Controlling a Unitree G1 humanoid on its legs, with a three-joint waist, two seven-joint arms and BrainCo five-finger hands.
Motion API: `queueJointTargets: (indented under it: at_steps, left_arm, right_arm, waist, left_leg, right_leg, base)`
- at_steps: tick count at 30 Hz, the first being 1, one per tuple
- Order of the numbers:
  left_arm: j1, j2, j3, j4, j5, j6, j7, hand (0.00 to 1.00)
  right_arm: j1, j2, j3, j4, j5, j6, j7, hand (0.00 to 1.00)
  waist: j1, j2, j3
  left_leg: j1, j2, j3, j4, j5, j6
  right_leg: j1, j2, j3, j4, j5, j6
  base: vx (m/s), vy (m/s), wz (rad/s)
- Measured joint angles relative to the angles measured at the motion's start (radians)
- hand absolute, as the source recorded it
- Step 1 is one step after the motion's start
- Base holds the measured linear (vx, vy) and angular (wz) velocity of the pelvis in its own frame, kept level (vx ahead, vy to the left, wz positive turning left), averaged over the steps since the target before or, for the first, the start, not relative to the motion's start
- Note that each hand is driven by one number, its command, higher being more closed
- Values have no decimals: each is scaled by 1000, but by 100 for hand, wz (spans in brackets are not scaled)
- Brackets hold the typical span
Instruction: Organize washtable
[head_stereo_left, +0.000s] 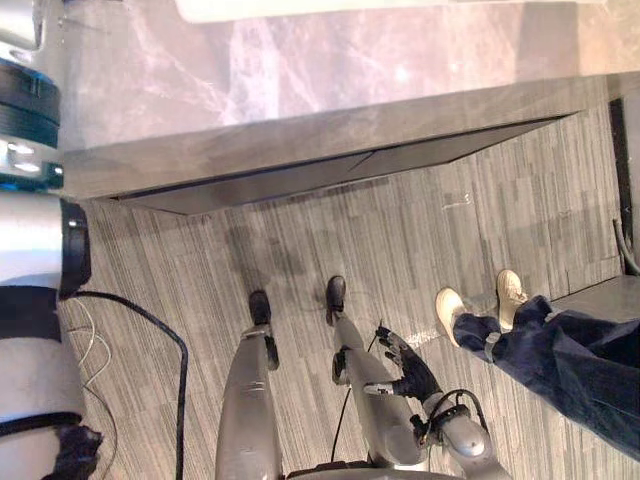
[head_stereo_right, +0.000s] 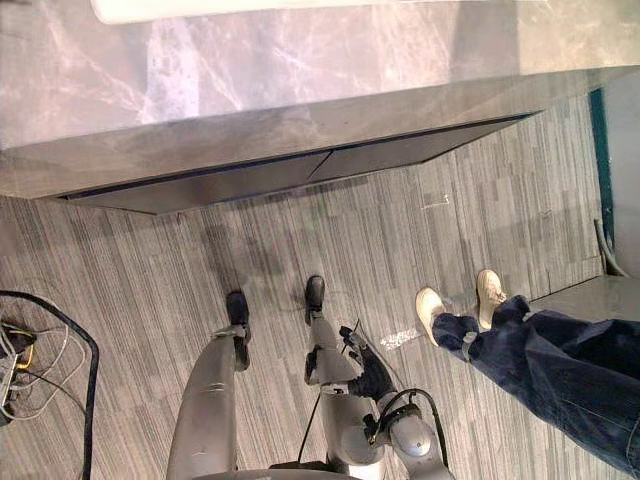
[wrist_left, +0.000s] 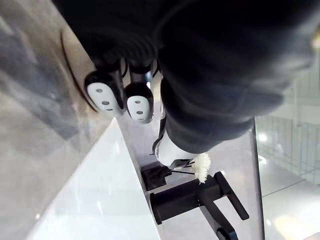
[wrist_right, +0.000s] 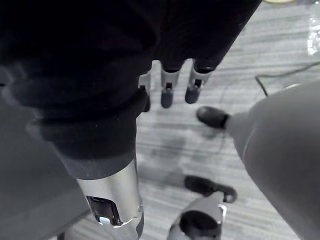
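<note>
The right hand (head_stereo_left: 405, 365) hangs low at the near right, above the floor (head_stereo_left: 450, 220). In its wrist view the fingers (wrist_right: 167, 95) point mostly down, spread wide, with nothing in them.

Just to the right of it stands a person (head_stereo_left: 580, 370) in dark trousers. The person's pale shoes (head_stereo_left: 450, 310) are side by side on the grey striped floor, toes towards the washtable.

Farther off, the washtable (head_stereo_left: 300, 130) runs across the scene from left to right. It has a grey marbled top and dark drawer fronts (head_stereo_left: 330, 170) set back under its near edge. A white sink (head_stereo_left: 350, 8) shows at the far edge of the top.

The left hand (wrist_left: 139, 101) is raised at the far left, above the washtable top and beside the sink's white rim (wrist_left: 90, 200). It is nearly closed; whether it has hold of anything cannot be told.

Beyond that hand, a black tap (wrist_left: 200, 197) stands at the back of the sink. Near the tap are a small black block (wrist_left: 157, 175) and a white fluffy tuft (wrist_left: 202, 167) on thin dark stems. What the tuft belongs to cannot be made out.
</note>
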Motion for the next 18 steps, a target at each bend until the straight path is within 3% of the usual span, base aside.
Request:
queueJointTargets:
  at_steps: [4, 9, 12, 18]
  left_arm:
    - [-4, -11, 2, -2, 0, 0, 0, 100]
    - [-4, -3, 20, -5, 0, 0, 0, 100]
    - [-3, 2, 22, -8, 0, 0, 0, 100]
    - [49, -7, 66, -8, 0, 0, 1, 100]
  right_arm:
    - [51, -7, -4, -35, 0, 0, 0, 0]
    - [89, -14, -15, -82, 11, -8, -1, 0]
    - [103, -26, -22, -90, 13, -12, -2, 0]
    - [124, -31, -45, -91, 31, -15, -1, 0]
  waist:
    - [26, 19, -2]
    - [35, 26, -5]
    - [55, 26, -6]
    - [60, 42, -35]
  left_leg:
    - [-21, 27, 1, 50, -35, -3]
    - [-39, 49, 5, 70, -49, -2]
    - [-42, 65, 21, 81, -57, -5]
    - [-49, 84, 29, 95, -69, -13]
  right_leg:
    - [1, 17, -13, 0, 2, 0]
    - [-6, 32, -20, 0, 1, 2]
    - [-11, 34, -41, 1, 2, 1]
    - [-16, 45, -40, 1, 28, 35]
  base:
    - [37, -17, -14]
    - [2, -39, -7]
    - [-6, -36, -20]
    - [4, -42, -8]
